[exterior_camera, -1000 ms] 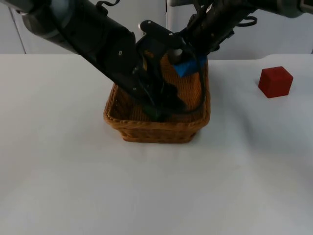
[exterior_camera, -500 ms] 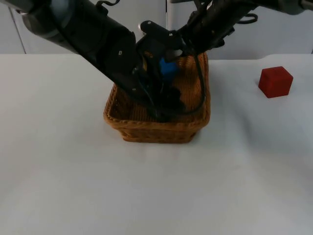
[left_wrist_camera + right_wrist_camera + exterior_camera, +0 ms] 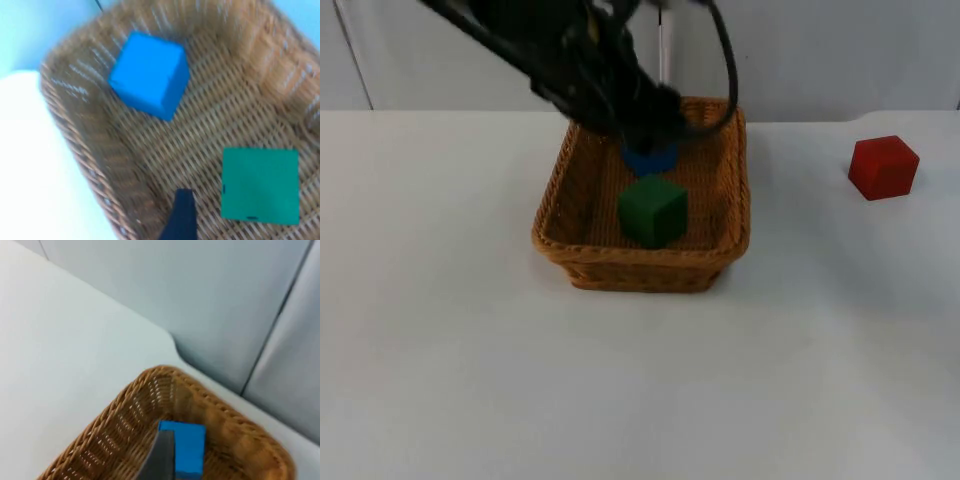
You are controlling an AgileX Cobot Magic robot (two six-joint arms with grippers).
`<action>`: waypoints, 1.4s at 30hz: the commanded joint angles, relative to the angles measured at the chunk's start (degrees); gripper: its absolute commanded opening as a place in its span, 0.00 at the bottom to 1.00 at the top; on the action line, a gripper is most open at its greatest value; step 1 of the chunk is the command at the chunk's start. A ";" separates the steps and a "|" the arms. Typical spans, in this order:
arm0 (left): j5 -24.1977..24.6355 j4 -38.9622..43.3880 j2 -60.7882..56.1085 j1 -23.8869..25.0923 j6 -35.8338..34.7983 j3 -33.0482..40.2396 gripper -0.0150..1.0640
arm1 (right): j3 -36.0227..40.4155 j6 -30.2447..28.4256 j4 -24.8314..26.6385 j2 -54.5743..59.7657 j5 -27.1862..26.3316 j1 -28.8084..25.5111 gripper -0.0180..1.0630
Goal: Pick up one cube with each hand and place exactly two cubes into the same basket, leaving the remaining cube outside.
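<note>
A woven basket (image 3: 562, 232) stands mid-table. The green cube (image 3: 652, 210) lies free on its floor, nearer the front wall. Behind it the blue cube (image 3: 650, 160) rests toward the far wall, partly covered by my left gripper (image 3: 642, 118), which hangs open and empty just above it. In the left wrist view the blue cube (image 3: 149, 75) and the green cube (image 3: 260, 184) sit apart on the basket's weave (image 3: 210, 115). My right gripper is open and raised behind the basket; its fingertip (image 3: 161, 457) stands over the blue cube (image 3: 189, 447). The red cube (image 3: 883, 167) sits on the table at the far right.
The grey partition wall (image 3: 820, 50) closes the table's far edge right behind the basket. The white table top (image 3: 640, 390) stretches in front of the basket and to both sides.
Both arms have lifted up and back out of the basket. The green cube and the blue cube were let go and now lie inside it. The red cube has not moved.
</note>
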 commanded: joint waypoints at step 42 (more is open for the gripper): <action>18.30 -8.31 -33.89 0.14 -1.94 3.10 0.67 | 21.35 3.63 -1.69 -32.83 16.12 0.05 0.73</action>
